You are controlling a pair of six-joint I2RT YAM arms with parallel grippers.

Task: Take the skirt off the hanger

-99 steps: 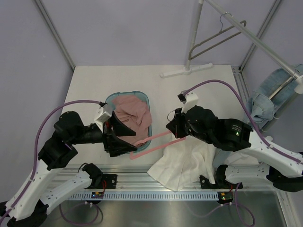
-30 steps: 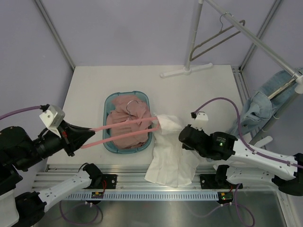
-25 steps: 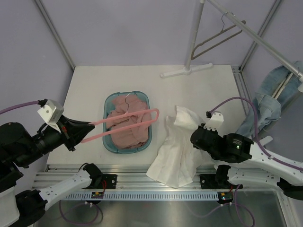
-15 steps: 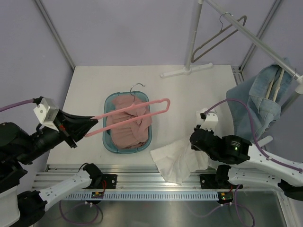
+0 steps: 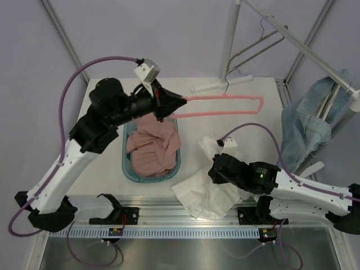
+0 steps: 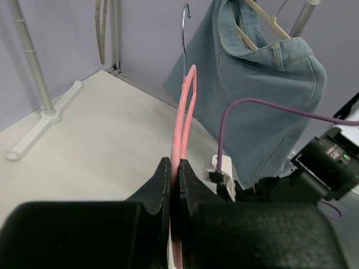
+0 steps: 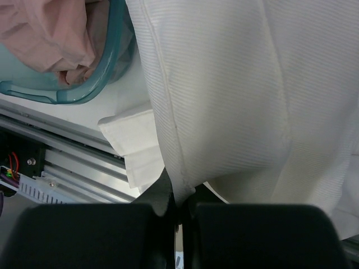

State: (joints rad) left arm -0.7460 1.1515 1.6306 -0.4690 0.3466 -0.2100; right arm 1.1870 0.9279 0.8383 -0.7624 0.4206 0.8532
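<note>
Pink, white and teal are set against an off-white table.
A plain pink slim hanger (image 5: 262, 104) is seen beyond the teal oval plastic basket (image 5: 124, 160), in which a crumpled dusty-pink cloth (image 5: 151, 149) is heaped. Right of the basket, a white ribbed-fabric skirt (image 5: 202, 194), finely lined, is shown on the off-white flat table top (image 5: 236, 121). Farther right of the basket, a faded blue denim garment (image 5: 301, 124) is seen.

hanger (image 5: 225, 97): pink, bare, raised above the far middle of the table, lying roughly level left to right, wire hook on its far side | skirt (image 5: 194, 194): white, off the hanger, crumpled on the table's near right, overhanging the near edge
</note>
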